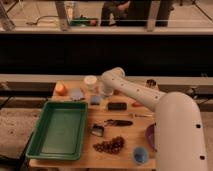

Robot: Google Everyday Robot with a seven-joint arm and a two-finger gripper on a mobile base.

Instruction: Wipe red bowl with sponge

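The red bowl (60, 88) is at the table's back, mostly hidden behind the arm. The sponge (95, 100), a small light-blue pad, lies near the middle back, left of the black block (117, 106). My gripper (102, 92) hangs at the end of the white arm, just above and behind the sponge and right of a white cup (90, 81). It is close to the red bowl. The arm does not hide its tips.
A green tray (37, 142) fills the left front. A flat grey-blue piece (76, 94) lies between an orange fruit and the sponge. A black tool (118, 122), a metal clip (97, 131), grapes (110, 145), a blue cup (140, 154) and the purple bowl (149, 135), half hidden by the arm, lie in front.
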